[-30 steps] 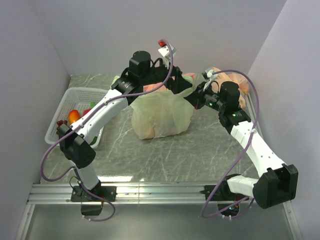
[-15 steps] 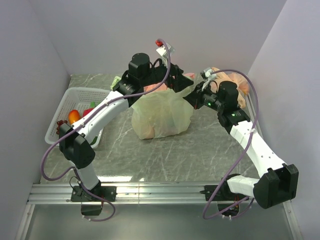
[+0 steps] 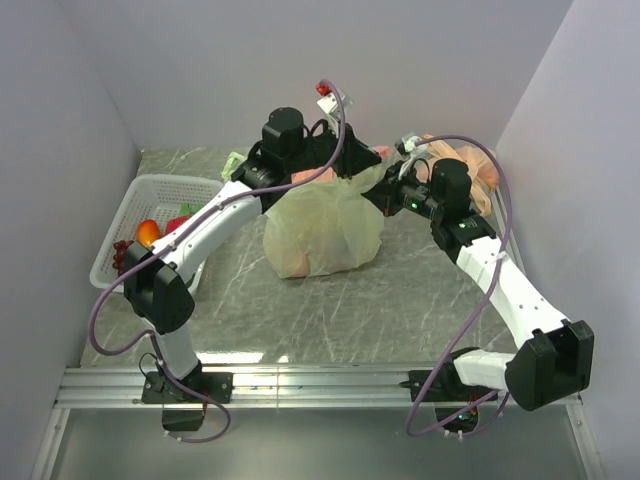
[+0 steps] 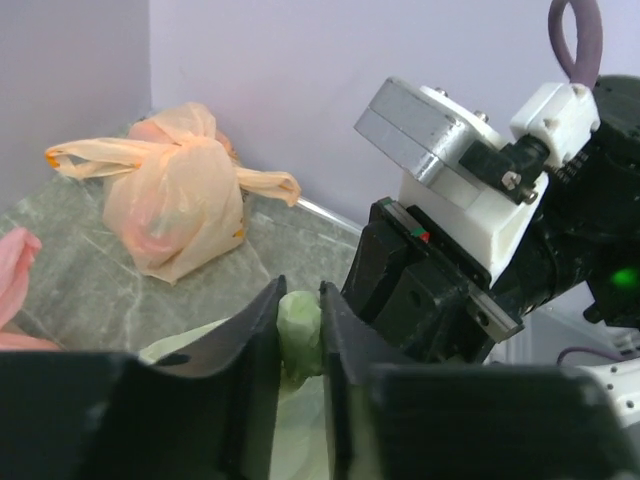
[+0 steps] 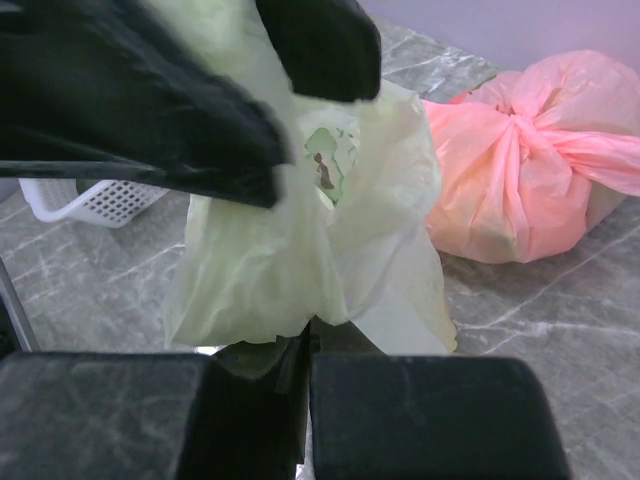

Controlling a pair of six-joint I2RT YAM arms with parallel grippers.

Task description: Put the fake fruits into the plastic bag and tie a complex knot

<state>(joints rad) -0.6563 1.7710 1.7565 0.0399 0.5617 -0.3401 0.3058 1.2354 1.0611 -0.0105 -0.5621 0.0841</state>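
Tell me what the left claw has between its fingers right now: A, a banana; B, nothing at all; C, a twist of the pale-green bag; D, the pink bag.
C: the left wrist view shows a bunched twist of the pale-green bag pinched by the left claw.

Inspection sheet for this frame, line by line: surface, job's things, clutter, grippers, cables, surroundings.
Surface: grey marbled table; nothing spilled seen.
Job's things: pale-green plastic bag stands mid-table, its top held up by both grippers; fake fruits lie in the white basket at the left.
Clutter: pink knotted bag and orange-tan knotted bag at the back.
Grippers: left gripper pinches the twisted bag handle; right gripper is shut on the plastic bag's film.
Cables: purple cables loop loosely off both arms.
Surroundings: plain lilac walls; metal rail at the near edge.
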